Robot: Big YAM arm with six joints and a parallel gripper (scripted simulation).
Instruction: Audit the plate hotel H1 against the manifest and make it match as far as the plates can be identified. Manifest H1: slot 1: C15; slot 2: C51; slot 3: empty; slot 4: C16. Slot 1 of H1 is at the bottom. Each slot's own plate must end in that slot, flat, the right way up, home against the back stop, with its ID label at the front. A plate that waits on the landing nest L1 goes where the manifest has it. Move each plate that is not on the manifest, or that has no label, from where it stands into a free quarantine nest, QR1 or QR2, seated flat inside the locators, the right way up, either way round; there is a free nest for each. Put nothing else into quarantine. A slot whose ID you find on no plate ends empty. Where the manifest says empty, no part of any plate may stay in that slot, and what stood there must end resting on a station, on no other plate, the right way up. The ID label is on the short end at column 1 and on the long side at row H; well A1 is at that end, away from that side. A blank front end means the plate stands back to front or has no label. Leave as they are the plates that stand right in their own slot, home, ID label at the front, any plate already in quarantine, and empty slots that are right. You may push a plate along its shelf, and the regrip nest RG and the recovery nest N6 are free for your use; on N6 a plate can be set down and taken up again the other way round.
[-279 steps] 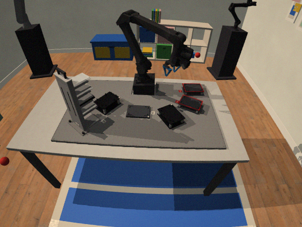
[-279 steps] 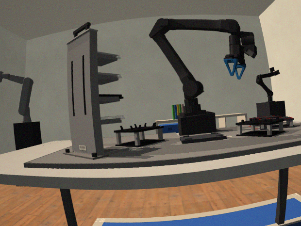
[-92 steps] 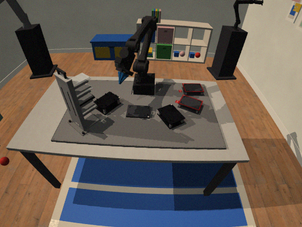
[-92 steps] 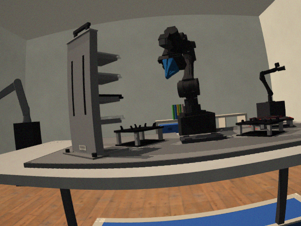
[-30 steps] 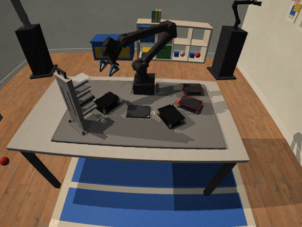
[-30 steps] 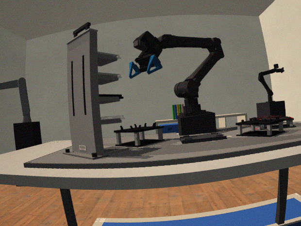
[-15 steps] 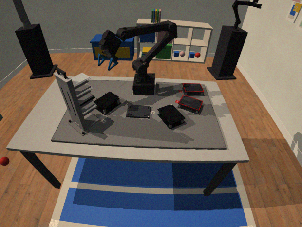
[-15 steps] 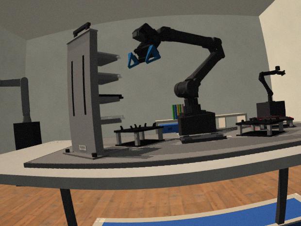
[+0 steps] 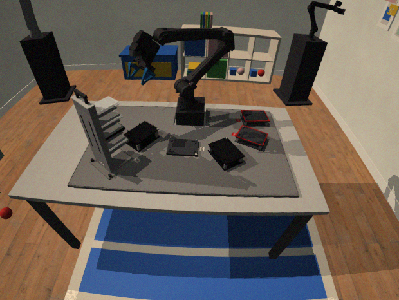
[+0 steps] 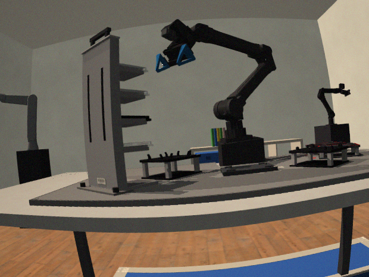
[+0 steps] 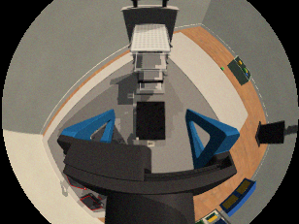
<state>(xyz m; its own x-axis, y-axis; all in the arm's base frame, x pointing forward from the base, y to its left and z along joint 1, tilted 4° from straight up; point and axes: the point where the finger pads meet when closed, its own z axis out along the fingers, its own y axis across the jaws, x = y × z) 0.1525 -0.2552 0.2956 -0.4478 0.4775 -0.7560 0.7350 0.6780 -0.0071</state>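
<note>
Spreading the blue fingers of the pincer point(image 10: 175, 60) as wide as they go and gripping nothing. Hanging high in the air, near the top shelf of the plate hotel point(image 10: 101, 119) but not touching it. Pointing down toward the grey mat point(image 9: 193, 180) on the table point(image 9: 309, 193).

Standing tall at the left end of the mat, with a black handle point(image 10: 100, 31) on top and four shelves sticking out toward the arm's black base point(image 9: 190, 111). Looking dark on the second shelf from the bottom point(image 10: 135, 119), and looking pale grey on the other three. Wearing a small white tag point(image 10: 100, 181) low on the side wall, but being too tiny to read.

Sitting just beside the tall stand, a black nest point(image 9: 141, 135) on short legs. Lying next in line, a flat dark plate point(image 9: 183, 146) with a little white tag point(image 9: 202, 149) right beside it, again too small to read. Sitting a bit farther right, another black nest point(image 9: 225, 153), turned at a slant. Waiting at the far right, two red-edged nests point(image 9: 254, 116) point(image 9: 251, 135), close together and well apart from the tall stand.

Showing no words or numbers big enough to read anywhere on the plates.
</note>
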